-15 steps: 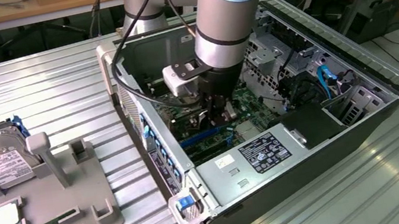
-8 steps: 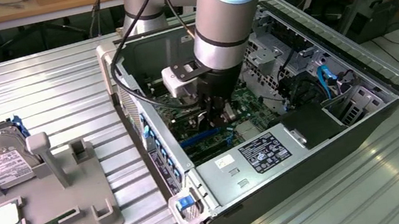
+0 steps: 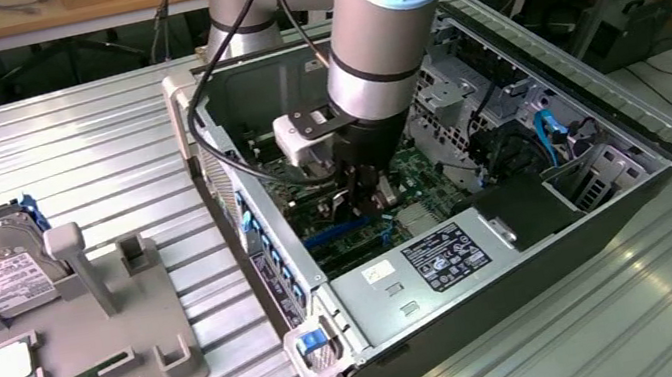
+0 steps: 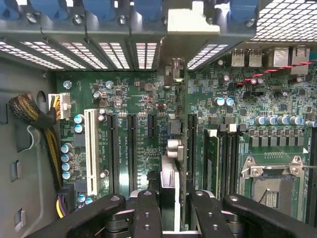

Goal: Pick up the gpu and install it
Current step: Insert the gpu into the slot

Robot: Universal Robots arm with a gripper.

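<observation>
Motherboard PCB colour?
The motherboard is green, best seen in the wrist view.

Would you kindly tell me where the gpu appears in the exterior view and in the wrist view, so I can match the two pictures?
Exterior view: the gpu hangs under the gripper, inside the computer case, over the green motherboard.
Wrist view: the gpu is seen edge-on, clamped in the gripper, reaching out over the expansion slots.
Shared landmark: the green motherboard, beneath the card in both views.
</observation>
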